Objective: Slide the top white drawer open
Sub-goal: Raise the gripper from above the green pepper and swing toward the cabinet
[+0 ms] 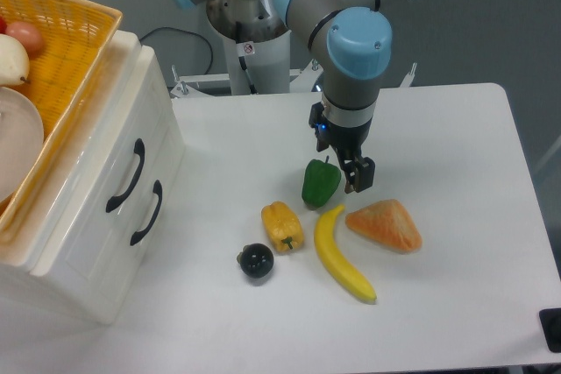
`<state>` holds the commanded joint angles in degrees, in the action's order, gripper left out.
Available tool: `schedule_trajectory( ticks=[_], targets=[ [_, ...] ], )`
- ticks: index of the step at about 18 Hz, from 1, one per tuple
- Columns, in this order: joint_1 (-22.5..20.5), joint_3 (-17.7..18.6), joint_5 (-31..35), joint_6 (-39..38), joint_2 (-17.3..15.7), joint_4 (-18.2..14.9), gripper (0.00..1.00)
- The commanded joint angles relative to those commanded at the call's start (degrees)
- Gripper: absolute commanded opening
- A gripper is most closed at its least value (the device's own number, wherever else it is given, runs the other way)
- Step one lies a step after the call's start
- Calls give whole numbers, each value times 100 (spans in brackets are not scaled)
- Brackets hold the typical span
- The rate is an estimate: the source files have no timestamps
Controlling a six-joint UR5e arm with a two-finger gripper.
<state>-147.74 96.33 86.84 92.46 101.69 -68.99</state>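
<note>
A: Nearest me is the white cabinet (96, 243) at the table's (456, 129) left edge, both drawers shut. An orange basket (61, 50) sits on top.

B: Where's the target?

A: The top white drawer (105, 172) is the upper front, with the curved black handle (127, 177). The lower drawer (123, 229) is just below it with its own handle, so I have to pick carefully.

B: How does it handle?

A: I judge it stiff glossy plastic, light but slippery. I'd hook the handle, not the face. The loaded basket may weigh the cabinet down.

B: And the claw?

A: The claw (358, 177) hangs well apart from the cabinet, above the green pepper (320, 183), holding nothing. It's open.

B: Surroundings?

A: Smooth white table with a yellow pepper (282, 225), banana (342, 256), dark round thing (256, 261) and orange wedge (386, 225) mid-table. Grey wall behind.
</note>
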Motion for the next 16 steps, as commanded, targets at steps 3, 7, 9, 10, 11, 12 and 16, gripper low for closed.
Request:
schedule_trajectory(
  ticks=[3, 7, 9, 10, 11, 12, 16],
  targets=[
    [9, -9, 0, 0, -9, 0, 100],
    [70, -35, -53, 26, 0, -44, 100],
    [70, 52, -27, 61, 9, -35, 100],
    [70, 157, -26, 62, 9, -26, 100],
    [62, 228, -61, 88, 0, -18, 100],
    [18, 229, -105, 88, 0, -35, 100],
    [17, 264, -185, 62, 0, -44, 100]
  ],
)
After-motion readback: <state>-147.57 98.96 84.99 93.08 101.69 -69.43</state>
